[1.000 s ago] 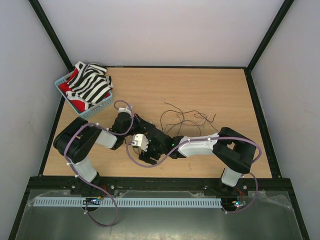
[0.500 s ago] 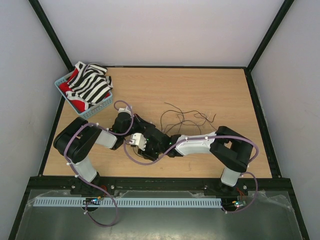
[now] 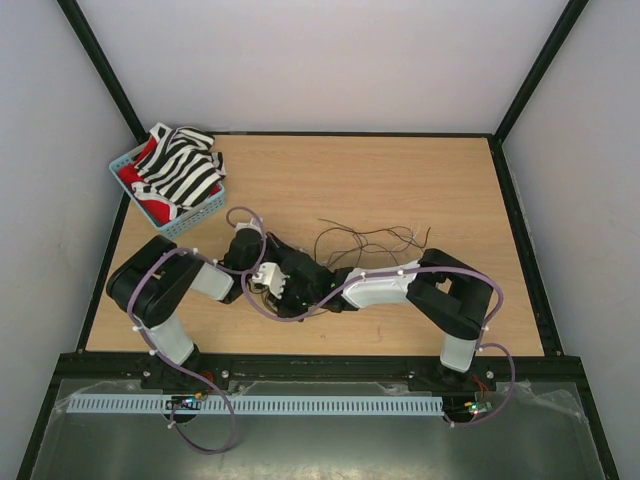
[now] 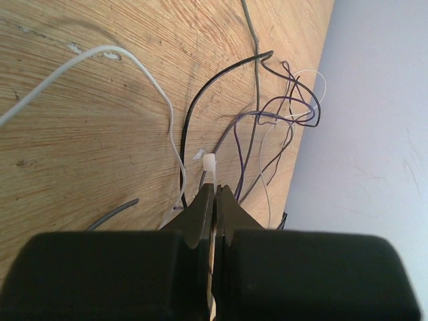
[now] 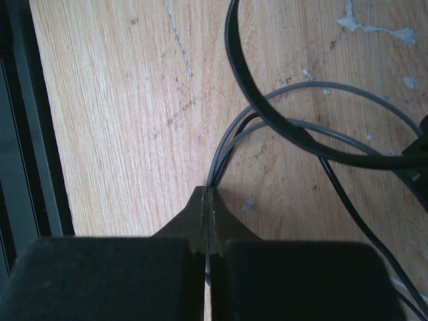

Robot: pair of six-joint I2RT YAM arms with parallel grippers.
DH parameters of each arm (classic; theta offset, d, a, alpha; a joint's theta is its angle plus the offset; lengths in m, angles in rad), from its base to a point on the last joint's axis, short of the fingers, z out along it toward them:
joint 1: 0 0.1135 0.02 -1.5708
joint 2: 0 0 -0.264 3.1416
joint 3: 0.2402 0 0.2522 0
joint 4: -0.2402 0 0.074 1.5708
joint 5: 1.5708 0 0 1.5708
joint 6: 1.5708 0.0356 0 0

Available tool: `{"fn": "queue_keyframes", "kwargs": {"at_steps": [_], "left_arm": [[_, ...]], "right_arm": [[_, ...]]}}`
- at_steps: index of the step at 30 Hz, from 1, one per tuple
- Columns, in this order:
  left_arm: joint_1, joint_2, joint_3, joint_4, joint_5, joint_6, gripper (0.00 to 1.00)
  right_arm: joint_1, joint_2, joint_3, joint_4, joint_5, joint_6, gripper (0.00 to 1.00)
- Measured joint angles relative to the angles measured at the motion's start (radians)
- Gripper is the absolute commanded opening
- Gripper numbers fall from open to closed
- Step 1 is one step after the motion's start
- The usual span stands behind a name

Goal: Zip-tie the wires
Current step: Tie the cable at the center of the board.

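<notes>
The wires (image 3: 370,238) lie in a loose tangle of thin dark and pale strands on the wooden table (image 3: 420,180), just beyond both grippers. In the left wrist view they spread ahead as black, purple and white wires (image 4: 257,114). My left gripper (image 4: 215,189) is shut on a thin white zip tie (image 4: 209,162), whose head sticks out past the tips. My right gripper (image 5: 207,190) is shut on two grey wires (image 5: 224,154) that run straight into its tips. From above, both grippers meet near the table's front centre, the left gripper (image 3: 315,275) crossing the right gripper (image 3: 285,298).
A blue basket (image 3: 205,210) holding striped black-and-white and red cloth stands at the back left. Purple cables loop along both arms. A black frame rail (image 5: 27,120) edges the table near my right gripper.
My right gripper has shut on the grey wires and its arm has slid left. The wire tangle has shifted slightly. The left gripper stayed shut.
</notes>
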Motion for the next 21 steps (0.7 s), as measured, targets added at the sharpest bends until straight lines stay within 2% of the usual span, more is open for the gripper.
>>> {"fn": "queue_keyframes", "kwargs": {"at_steps": [13, 21], "left_arm": [[0.002, -0.067, -0.040, -0.001, -0.019, -0.048, 0.00], [0.018, -0.081, -0.056, -0.002, -0.006, -0.082, 0.00]], "right_arm": [[-0.002, 0.043, 0.002, 0.143, 0.042, 0.037, 0.00], [-0.025, 0.059, -0.018, 0.242, 0.012, -0.008, 0.00]]}}
